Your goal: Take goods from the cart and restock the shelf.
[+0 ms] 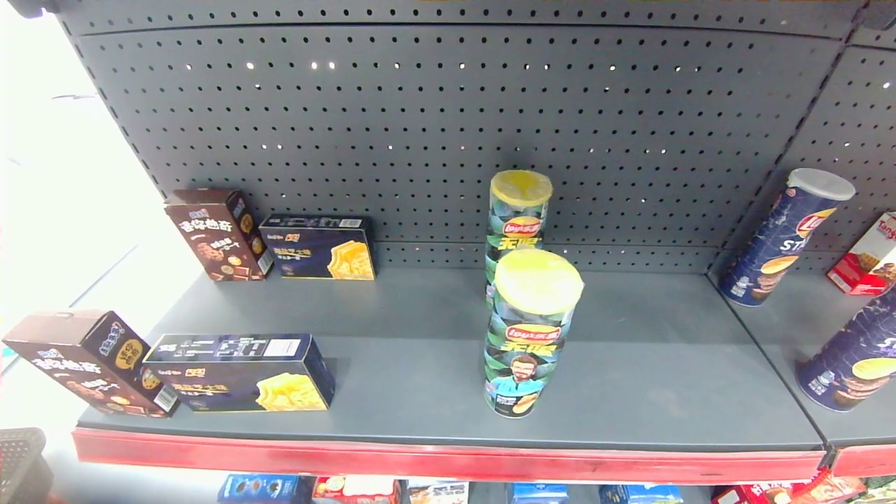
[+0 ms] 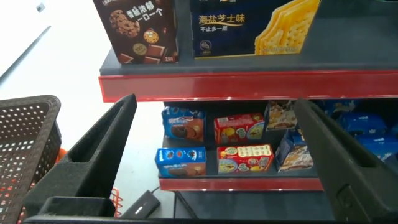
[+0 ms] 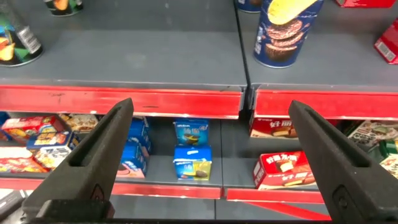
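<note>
shelf [image 1: 392, 364]: front can [image 1: 532, 336] hides base of rear can [image 1: 519, 210]; boxes [image 1: 245, 374] at left; blue can [image 1: 850, 357] cut off at right | basket [image 2: 25, 143] cut off, contents unseen | left gripper [image 2: 214, 158] wide open, empty, facing lower shelf [image 2: 249, 184] | right gripper [image 3: 214, 158] wide open, empty

The right gripper [image 3: 210, 106], its two dark fingers spread wide, frames the red front edge of a grey shelf [image 3: 124, 56] where a blue can [image 3: 283, 31] stands near the frame's edge, while blue packs [image 3: 191, 152] and a red box [image 3: 283, 171] sit mid-frame on the lower shelf [image 3: 174, 190].
</note>
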Motion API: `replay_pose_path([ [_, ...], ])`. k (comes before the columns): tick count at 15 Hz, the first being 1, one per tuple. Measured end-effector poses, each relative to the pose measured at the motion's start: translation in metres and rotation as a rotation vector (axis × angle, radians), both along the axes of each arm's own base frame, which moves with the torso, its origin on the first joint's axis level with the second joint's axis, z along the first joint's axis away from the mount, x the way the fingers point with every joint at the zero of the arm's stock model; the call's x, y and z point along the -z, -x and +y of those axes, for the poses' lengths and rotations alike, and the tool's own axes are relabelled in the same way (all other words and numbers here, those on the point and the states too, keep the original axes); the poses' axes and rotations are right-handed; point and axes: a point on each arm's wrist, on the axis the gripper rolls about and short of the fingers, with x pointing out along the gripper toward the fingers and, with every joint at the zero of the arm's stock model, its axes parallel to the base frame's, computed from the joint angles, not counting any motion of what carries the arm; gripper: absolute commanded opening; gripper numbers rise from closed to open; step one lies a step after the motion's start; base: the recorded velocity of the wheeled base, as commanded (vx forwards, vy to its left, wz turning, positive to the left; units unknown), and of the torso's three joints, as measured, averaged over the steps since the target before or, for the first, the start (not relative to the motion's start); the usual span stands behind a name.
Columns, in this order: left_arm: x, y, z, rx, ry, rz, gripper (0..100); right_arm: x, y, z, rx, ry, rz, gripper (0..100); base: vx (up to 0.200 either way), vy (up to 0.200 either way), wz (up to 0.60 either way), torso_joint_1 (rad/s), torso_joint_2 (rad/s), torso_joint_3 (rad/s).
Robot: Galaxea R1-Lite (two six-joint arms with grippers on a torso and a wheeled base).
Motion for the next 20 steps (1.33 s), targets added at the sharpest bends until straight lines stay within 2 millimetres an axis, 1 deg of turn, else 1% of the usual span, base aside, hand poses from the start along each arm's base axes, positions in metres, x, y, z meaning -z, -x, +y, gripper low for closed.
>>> replay_pose_path([
  [20, -0.0003, 0.0000, 0.0000, -0.001, 0.005, 0.000, 100, 0.0000, 0.0000, 0.0000, -0.002, 0.002, 0.000, 100, 0.000, 0.000, 0.00, 0.000, 0.00, 0.000],
])
